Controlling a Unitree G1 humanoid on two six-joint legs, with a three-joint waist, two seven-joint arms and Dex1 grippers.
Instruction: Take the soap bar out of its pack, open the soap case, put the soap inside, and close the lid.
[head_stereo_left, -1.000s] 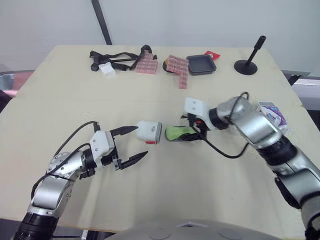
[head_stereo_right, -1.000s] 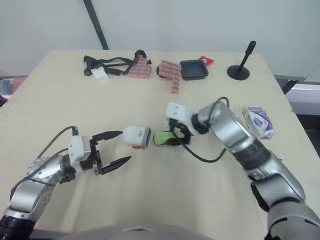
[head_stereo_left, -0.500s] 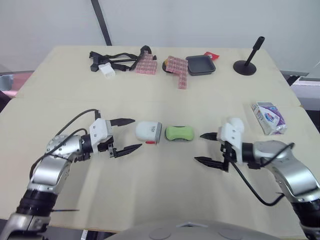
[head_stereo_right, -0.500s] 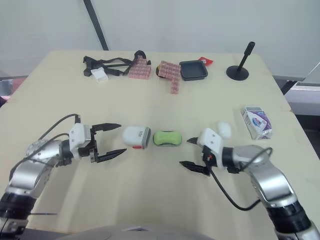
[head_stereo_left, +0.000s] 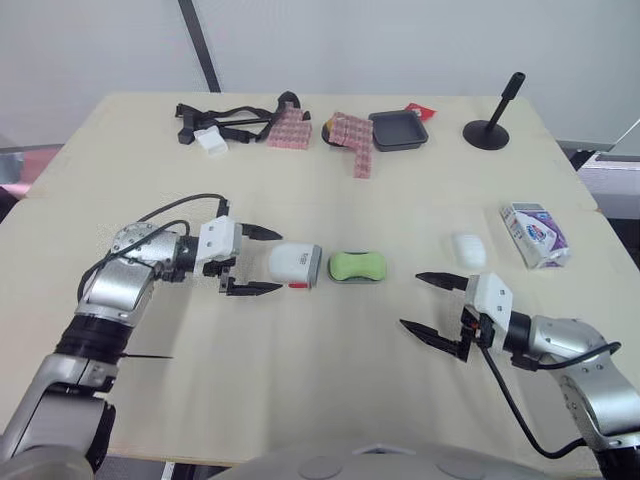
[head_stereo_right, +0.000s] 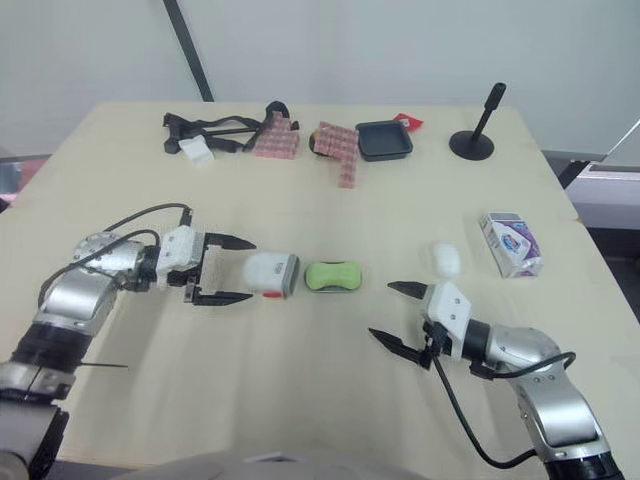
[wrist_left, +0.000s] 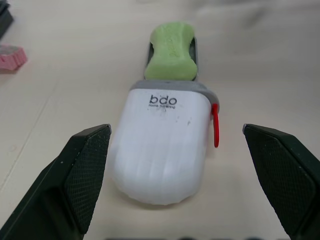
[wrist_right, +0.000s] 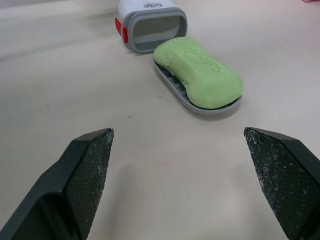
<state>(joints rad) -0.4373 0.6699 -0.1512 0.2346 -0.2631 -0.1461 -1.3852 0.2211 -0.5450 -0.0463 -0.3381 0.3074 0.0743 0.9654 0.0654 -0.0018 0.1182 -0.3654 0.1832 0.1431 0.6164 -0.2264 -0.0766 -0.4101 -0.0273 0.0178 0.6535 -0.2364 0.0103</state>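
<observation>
- Currently the left hand (head_stereo_left: 281, 261) is released, its fingers spread wide on either side of the closed end of the white cover (head_stereo_left: 296, 264), not clamped on it.
- The white cover lies on its side on the bench (head_stereo_left: 320, 400), with "bdo" printed on top and a red tab (wrist_left: 215, 125) on one edge. Its open mouth faces the robot's right.
- The green soap (head_stereo_left: 358, 266) sits on the grey tray (wrist_right: 176, 83), outside the cover. The tray's end is just at the cover's mouth, and the right wrist view shows the cover hollow inside.
- The right hand (head_stereo_left: 411, 299) is released and holds nothing. It hovers low over the bench, well apart from the soap on the robot's right, with its fingers pointing toward the soap.
- The soap pack (head_stereo_left: 538, 235) lies near the right edge of the bench, with a small white rounded object (head_stereo_left: 468, 248) just beside it.
- Along the far edge are black straps (head_stereo_left: 225, 118), pink blocks (head_stereo_left: 355, 142), a black dish (head_stereo_left: 398, 130) and a black stand (head_stereo_left: 492, 125).
</observation>
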